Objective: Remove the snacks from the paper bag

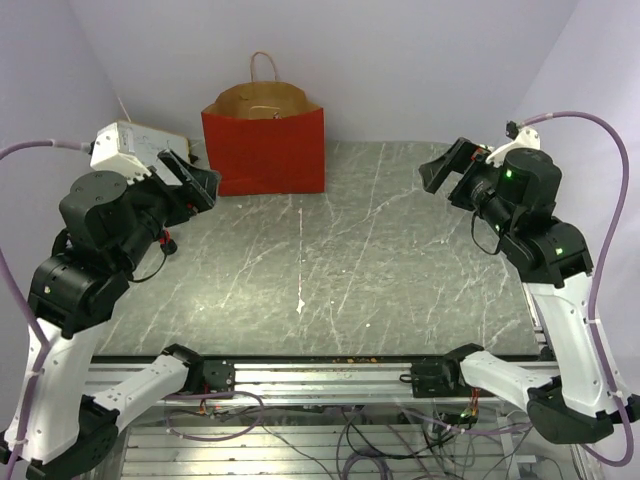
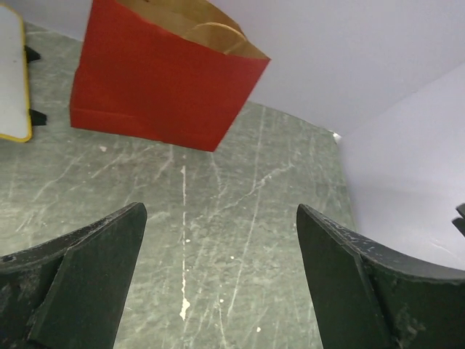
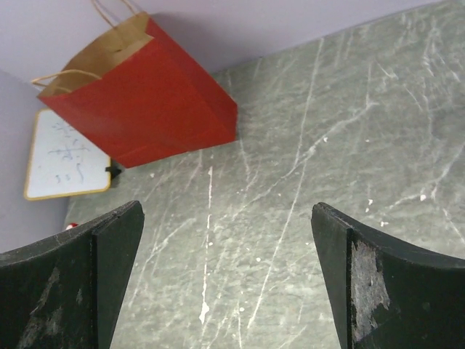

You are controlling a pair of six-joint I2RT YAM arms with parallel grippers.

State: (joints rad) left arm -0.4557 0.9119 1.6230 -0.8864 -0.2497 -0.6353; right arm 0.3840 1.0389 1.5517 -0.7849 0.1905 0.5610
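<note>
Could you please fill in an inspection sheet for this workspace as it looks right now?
Surface: grey marbled table with white veins and a few pale specks.
Job's things: red paper bag standing upright at the far edge, mouth open, handles up; no snacks seen, as the views do not reach its inside.
Clutter: yellow-rimmed white board beside the bag, on the left arm's side.
Grippers: left gripper and right gripper are both open, empty and above the table.
Cables: purple cables loop off both arms; loose wires lie below the front rail.
Surroundings: plain pale walls.
</note>
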